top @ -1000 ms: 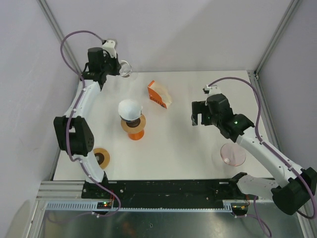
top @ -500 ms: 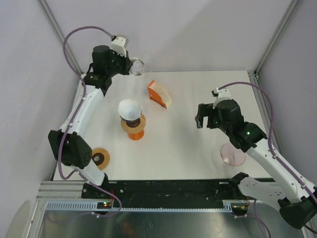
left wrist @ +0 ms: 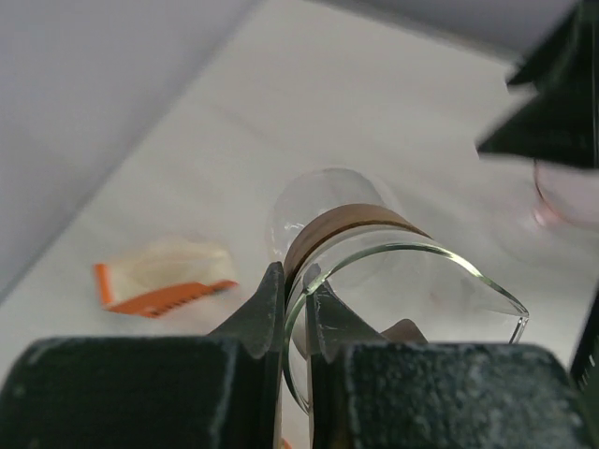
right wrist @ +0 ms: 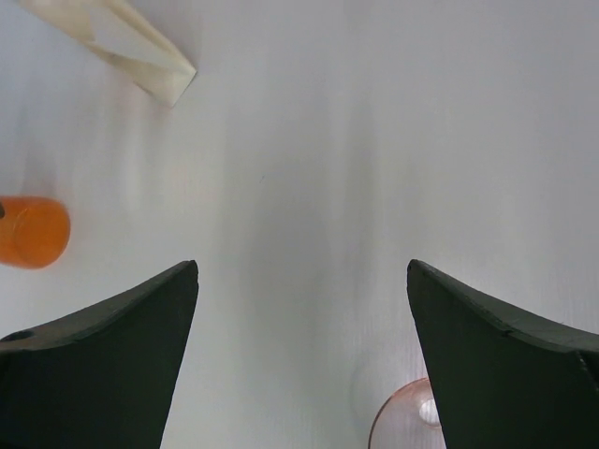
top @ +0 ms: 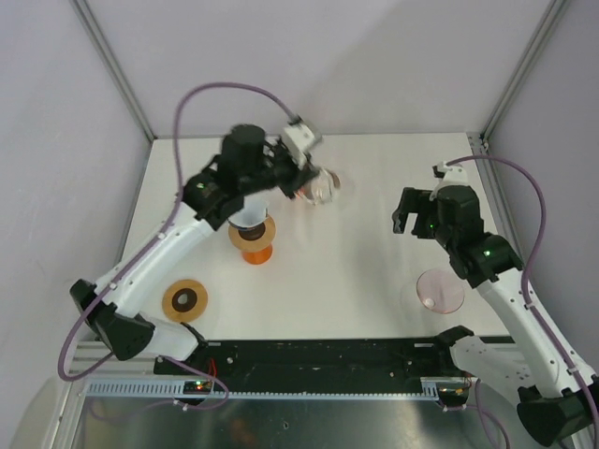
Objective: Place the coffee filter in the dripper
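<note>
My left gripper (top: 312,181) is shut on the rim of a clear glass carafe (top: 322,188) with a brown collar and holds it in the air over the middle back of the table. In the left wrist view the jaws (left wrist: 295,281) pinch the carafe's (left wrist: 393,271) wall. The orange-and-white filter packet (left wrist: 164,281) lies on the table below; it also shows in the right wrist view (right wrist: 122,42). The orange stand (top: 253,243) stands under my left arm, which partly hides the white cone on it. My right gripper (top: 404,210) is open and empty (right wrist: 301,267).
A pink glass cone (top: 438,290) sits at the right near my right arm and shows in the right wrist view (right wrist: 402,421). A brown disc with a dark centre (top: 187,299) lies at the front left. Frame posts stand at the back corners.
My left arm has swung from the back left corner to the right over the table's middle, carrying the carafe. My right gripper has moved right and slightly back.
</note>
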